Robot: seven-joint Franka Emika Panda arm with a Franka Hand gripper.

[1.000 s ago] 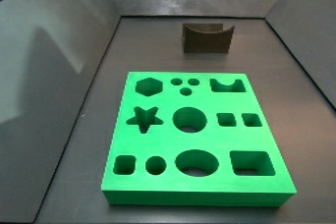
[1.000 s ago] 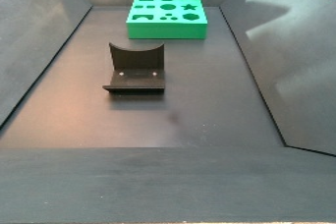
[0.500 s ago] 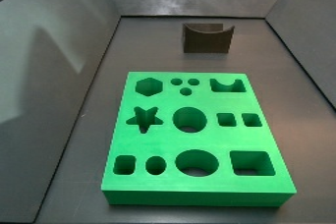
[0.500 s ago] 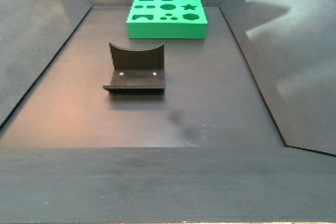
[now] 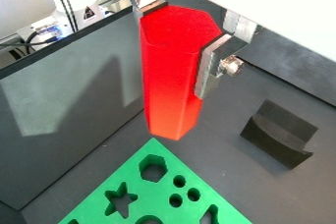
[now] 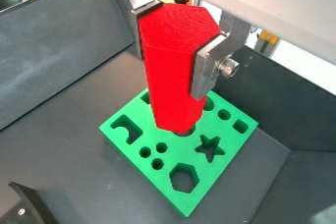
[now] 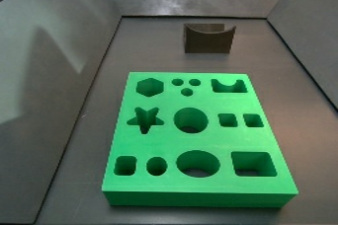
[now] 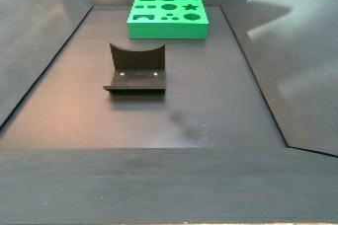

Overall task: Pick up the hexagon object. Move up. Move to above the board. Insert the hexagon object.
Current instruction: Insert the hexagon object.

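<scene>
In both wrist views my gripper (image 5: 175, 33) (image 6: 176, 41) is shut on the hexagon object (image 5: 174, 76) (image 6: 174, 71), a bright red upright prism held by its upper end between the silver fingers (image 5: 214, 63) (image 6: 210, 66). It hangs high above the floor. The green board (image 6: 184, 149) with its cut-out holes lies below it; its hexagon hole (image 6: 186, 179) is open. In a wrist view only part of the board shows under the prism. Both side views show the board (image 7: 196, 135) (image 8: 166, 16) flat on the floor, with gripper and prism out of frame.
The dark fixture (image 7: 208, 37) (image 8: 134, 69) stands on the floor apart from the board (image 5: 280, 132). Sloped grey walls enclose the floor on all sides (image 7: 59, 61) (image 8: 284, 41).
The red prism showed at the top edge of both side views a second ago, was nearly gone half a second ago, and is now out of both. The gripper has risen with it.
</scene>
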